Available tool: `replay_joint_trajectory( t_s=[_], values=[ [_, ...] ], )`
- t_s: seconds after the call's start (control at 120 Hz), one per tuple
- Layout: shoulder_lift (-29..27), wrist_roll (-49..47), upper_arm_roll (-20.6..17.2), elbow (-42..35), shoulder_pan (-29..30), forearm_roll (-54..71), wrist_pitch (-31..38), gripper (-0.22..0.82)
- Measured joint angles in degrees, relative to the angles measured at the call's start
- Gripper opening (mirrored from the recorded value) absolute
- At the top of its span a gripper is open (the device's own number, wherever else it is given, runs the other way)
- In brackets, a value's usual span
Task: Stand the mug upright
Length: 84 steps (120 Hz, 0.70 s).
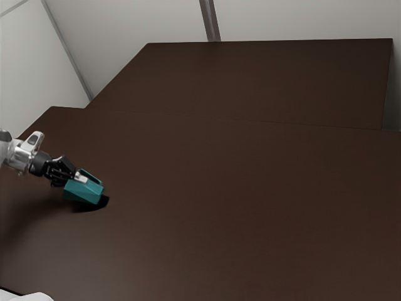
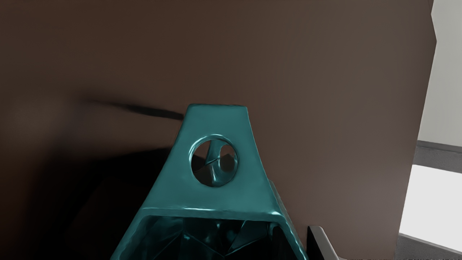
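**Mug [image 1: 83,192] tilted, righting likely in hand**

Mug at gripper [image 1: 79,177], about 4 o'clock from the wrist, exterior view; table's [image 1: 219,182] 8 o'clock side. Fingers [image 2: 322,238]: closed on the mug. Next: check hold, rotate base level with table.

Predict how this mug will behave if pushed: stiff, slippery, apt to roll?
The mug is probably rigid, given its crisp edges. Its glossy finish hints that it may slip. Its flat, angular sides suggest tipping rather than rolling.
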Motion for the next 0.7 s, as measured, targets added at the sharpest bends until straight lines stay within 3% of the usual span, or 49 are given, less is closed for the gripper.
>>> replay_joint_trajectory(
  t_s=[0.242, 0.467, 0.7],
  values=[
    [-4.37, 0.16, 0.38, -0.24, -5.78, 2.03, 0.05, -0.15],
    [-8.83, 0.01, 9.46, -0.05, -20.95, 6.06, 1.39, -0.16],
    [-13.95, -1.08, 10.73, -1.15, -28.52, 16.39, 4.70, -0.16]
  ],
)
